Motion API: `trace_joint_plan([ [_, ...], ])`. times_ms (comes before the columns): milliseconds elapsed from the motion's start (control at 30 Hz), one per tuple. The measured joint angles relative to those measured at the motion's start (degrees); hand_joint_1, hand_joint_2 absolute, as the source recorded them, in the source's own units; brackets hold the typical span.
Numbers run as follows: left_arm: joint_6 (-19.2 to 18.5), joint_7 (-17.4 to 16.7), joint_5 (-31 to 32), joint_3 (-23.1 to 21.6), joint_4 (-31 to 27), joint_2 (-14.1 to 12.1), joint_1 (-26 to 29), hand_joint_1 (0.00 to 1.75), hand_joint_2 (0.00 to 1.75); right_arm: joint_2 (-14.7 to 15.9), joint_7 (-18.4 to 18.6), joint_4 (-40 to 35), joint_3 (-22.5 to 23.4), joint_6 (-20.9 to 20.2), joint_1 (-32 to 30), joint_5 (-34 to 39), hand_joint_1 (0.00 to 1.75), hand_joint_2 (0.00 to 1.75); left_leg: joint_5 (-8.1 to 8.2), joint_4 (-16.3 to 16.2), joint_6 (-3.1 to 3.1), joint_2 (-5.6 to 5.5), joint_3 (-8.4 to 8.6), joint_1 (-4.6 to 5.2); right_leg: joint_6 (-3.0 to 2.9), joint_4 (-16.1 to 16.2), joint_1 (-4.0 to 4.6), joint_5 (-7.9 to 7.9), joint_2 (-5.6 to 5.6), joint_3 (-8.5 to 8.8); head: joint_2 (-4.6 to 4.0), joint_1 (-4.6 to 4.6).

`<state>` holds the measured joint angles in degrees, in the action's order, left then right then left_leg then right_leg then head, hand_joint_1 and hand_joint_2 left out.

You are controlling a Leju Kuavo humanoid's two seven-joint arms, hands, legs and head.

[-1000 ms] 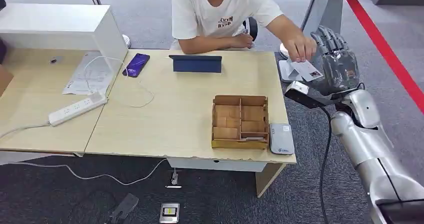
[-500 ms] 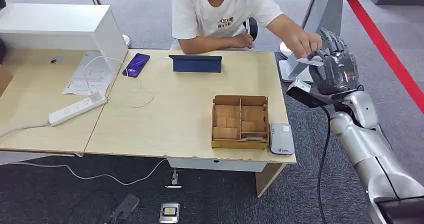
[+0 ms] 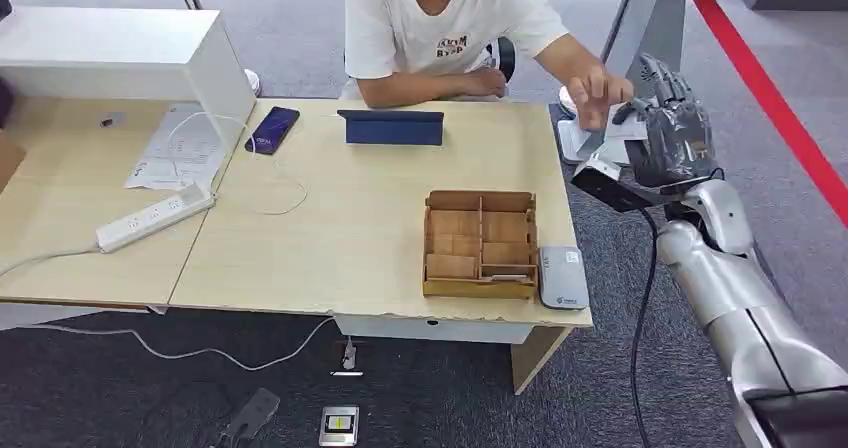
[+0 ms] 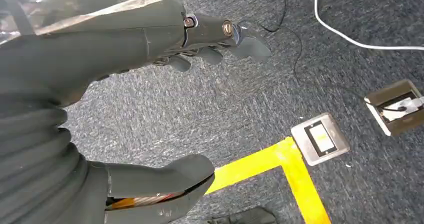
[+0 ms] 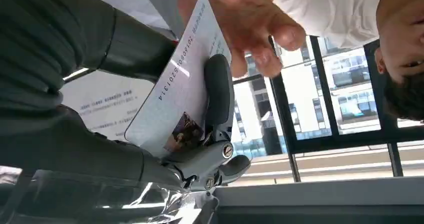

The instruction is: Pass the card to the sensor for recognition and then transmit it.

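The right robot hand pinches the card as the person's hand lets go — a loose pinch could drop it; the left robot hand hangs open.

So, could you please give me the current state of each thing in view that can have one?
card: pinched in the right hand, person's hand at its edge
left hand: open, holding nothing, above carpet
wooden divided box: open-topped, on the table
card reader: lying flat beside the box
phone: flat, cable attached
tablet: propped up
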<state>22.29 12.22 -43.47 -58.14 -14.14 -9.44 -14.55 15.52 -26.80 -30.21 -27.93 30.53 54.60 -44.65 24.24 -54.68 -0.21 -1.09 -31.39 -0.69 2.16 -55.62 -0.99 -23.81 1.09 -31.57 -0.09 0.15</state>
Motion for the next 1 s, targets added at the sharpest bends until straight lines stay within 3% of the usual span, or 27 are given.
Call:
trace_joint_plan([
  [400, 0.35, 0.81, -0.59, -0.02, -0.28, 0.02, 0.86, 0.0, 1.75, 0.59, 0.26, -0.46, 0.0, -3.94, -0.75, 2.97, 1.75, 1.75, 0.0, 0.0, 0.0, 0.01, 0.01, 0.0, 0.0, 0.02, 0.0, 0.0, 0.0, -0.01, 0.0, -0.02],
  [1000, 0.24, 1.27, -1.14, -0.02, -0.39, 0.09, 1.49, 0.0, 1.75, 7.27, 2.51, -3.15, -0.39, -7.04, -8.65, 6.71, 1.75, 1.75, 0.02, -0.01, 0.02, -0.02, -0.02, 0.01, 0.01, 0.05, 0.0, 0.0, 0.01, -0.02, 0.0, 0.0],
])
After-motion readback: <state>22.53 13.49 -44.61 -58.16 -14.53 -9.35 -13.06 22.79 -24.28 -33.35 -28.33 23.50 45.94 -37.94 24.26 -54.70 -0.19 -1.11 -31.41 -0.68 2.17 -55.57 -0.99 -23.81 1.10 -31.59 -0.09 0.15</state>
